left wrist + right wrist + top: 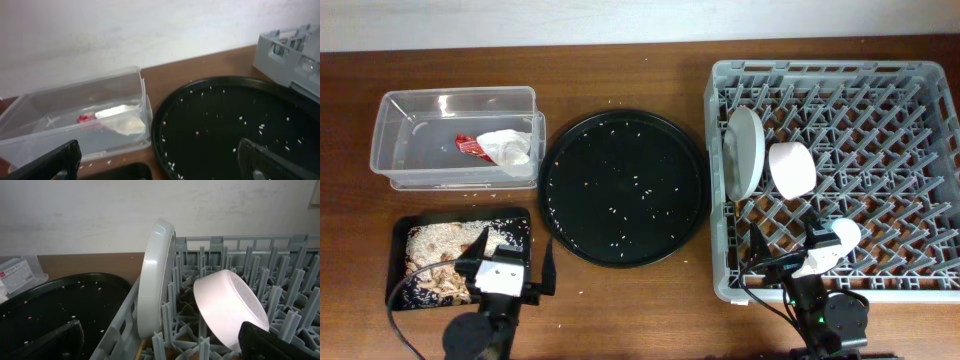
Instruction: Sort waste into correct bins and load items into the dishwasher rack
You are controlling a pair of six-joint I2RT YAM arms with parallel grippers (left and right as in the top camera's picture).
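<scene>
The jaws of the left gripper (159, 145) are standing wide apart and are holding nothing; in the left wrist view only the two dark fingers (50, 162) are showing at the lower corners. This gripper is hanging at the near edge of the table (620, 70), partly over the right end of the black tray (398, 232), where the beige scraps (435, 262) and rice are lying. Behind that tray the clear tub (390, 120) is standing, and the red wrapper (469, 145) and the white napkin (510, 148) are lying inside it, touching each other. Just right of the tub the round tray (623, 187) is resting, with loose rice grains spread over it. The jaws of the right gripper (161, 327) are also standing wide open and empty. It is hanging over the near left part of the rack (880, 120). The bowl (230, 307) is lying tilted on the pegs just in front of its right finger. The plate (152, 280) is standing on its edge beside the bowl, against the left wall of the rack. I cannot tell where the cup and the chopsticks are.
</scene>
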